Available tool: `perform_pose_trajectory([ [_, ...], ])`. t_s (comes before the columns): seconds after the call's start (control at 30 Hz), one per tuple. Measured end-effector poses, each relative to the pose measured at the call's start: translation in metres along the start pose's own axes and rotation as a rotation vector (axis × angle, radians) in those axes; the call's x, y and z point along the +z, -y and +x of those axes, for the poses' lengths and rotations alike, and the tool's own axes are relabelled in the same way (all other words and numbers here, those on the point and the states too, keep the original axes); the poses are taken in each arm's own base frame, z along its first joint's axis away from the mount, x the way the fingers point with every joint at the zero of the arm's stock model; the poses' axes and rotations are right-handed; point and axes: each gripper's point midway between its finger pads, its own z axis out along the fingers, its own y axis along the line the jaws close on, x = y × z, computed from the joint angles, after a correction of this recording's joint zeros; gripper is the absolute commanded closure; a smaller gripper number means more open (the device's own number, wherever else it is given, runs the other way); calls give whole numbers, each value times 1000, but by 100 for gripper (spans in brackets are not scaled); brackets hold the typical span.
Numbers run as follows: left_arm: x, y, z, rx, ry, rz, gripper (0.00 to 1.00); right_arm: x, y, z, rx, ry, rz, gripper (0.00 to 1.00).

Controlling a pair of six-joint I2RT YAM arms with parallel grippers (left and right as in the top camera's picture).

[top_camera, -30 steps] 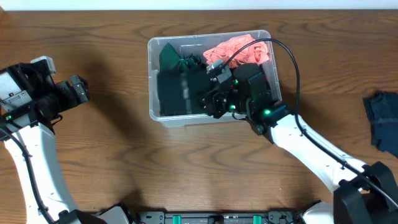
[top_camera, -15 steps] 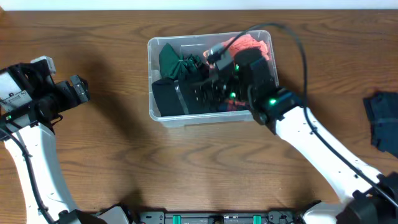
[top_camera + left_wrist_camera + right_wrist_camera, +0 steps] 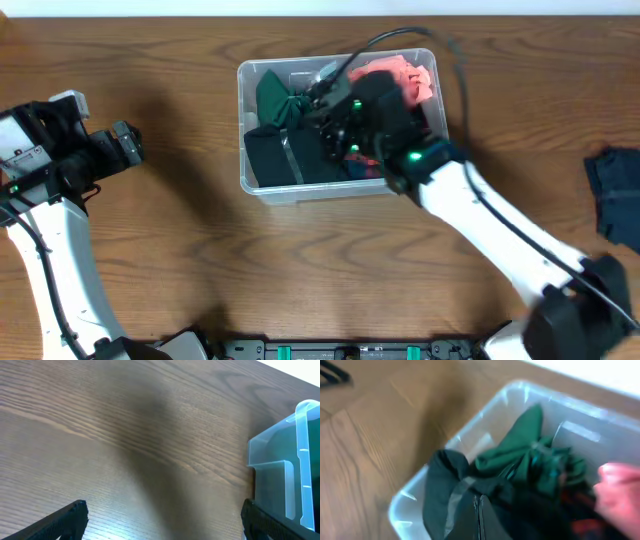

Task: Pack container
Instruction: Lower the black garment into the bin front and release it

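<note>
Since a second ago the right arm has moved only slightly over the container (image 3: 290, 192), so the right tool (image 3: 337, 118) still hangs over the tub's middle. It is shut. The container sits at the far middle of the wooden worktop (image 3: 180, 260), holding a green cloth (image 3: 275, 98), a black cloth (image 3: 268, 160) and a coral cloth (image 3: 415, 78). The left tool (image 3: 162, 521) hangs well apart to the left, spread wide and empty. A dark blue cloth (image 3: 615, 188) lies at the worktop's right edge.
</note>
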Motion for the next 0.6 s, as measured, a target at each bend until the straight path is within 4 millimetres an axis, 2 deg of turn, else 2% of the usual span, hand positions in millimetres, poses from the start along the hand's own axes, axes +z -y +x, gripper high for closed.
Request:
perform_pose_trajectory([
  [0.13,0,0,0,0,0,0,2,41,17,42,30,-109,26,99],
  [0.27,0,0,0,0,0,0,2,68,37,71,62,-174,50,99],
  [0.47,0,0,0,0,0,0,2,82,40,70,69,-175,29,99],
  [0.6,0,0,0,0,0,0,2,82,40,70,71,-178,26,99],
])
